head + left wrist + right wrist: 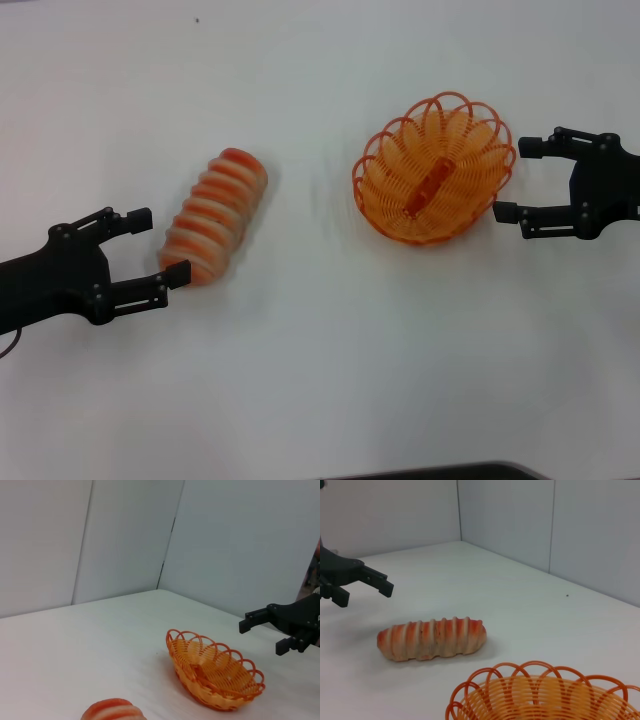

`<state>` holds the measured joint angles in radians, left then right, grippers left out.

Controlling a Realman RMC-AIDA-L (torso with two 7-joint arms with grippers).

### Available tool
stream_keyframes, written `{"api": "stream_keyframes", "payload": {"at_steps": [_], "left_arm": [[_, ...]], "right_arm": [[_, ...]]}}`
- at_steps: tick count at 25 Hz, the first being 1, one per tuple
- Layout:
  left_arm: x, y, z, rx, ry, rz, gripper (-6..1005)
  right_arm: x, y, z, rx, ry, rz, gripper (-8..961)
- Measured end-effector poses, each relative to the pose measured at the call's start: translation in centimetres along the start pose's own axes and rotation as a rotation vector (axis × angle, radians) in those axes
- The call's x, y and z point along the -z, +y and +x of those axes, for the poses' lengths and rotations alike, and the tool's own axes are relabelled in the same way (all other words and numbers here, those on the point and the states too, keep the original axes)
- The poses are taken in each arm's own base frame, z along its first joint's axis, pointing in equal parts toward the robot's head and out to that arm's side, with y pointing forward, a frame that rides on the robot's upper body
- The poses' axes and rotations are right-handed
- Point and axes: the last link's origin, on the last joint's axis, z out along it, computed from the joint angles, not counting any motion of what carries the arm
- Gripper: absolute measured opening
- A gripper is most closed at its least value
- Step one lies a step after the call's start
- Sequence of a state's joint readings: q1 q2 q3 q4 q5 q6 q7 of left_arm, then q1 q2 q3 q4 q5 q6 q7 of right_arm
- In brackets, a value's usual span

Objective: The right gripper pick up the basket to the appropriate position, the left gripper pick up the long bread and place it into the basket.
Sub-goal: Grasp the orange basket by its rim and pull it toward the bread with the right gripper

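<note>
Beside the basket (434, 171) on the table (320, 380), the right hand (520, 180) waits with fingers apart; left of it, the left hand (160, 245), also spread, is near the long bread (213, 215). Closing off-centre could roll the loaf away.

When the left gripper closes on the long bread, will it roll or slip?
The long bread is rounded and lies free on the table, so a nudge may roll it. Its ridged stripes probably aid grip. The open left gripper is near one end.

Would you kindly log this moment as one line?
left gripper: open at long bread end | right gripper: open beside basket | bread on table
</note>
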<state>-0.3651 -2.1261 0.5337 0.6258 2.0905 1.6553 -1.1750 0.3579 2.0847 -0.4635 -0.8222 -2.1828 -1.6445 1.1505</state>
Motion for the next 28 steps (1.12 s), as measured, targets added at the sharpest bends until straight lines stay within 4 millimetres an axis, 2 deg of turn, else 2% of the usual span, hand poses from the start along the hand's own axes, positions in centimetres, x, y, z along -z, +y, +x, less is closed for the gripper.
{"api": "stream_keyframes", "payload": {"at_steps": [10,14,22,28], "left_arm": [[0.0,-0.1,0.0,0.002,-0.003,0.003,907],[0.0,-0.1,0.1,0.042,0.0,-0.003,907],[-0.2,0.0,0.2,0.045,0.004,-0.013,908],[-0.2,-0.1,0.3,0.038,0.003,-0.01,908]], "right_arm": [[-0.1,-0.1,-0.1,-0.009,-0.002,-0.003,942],[-0.4,-0.3,-0.7,-0.097,-0.014,-0.004,942],[-0.3,-2.9,-3.6,-0.503,0.005,-0.011,941],[0.0,-5.6,-6.8,-0.635,0.085,-0.014,941]]}}
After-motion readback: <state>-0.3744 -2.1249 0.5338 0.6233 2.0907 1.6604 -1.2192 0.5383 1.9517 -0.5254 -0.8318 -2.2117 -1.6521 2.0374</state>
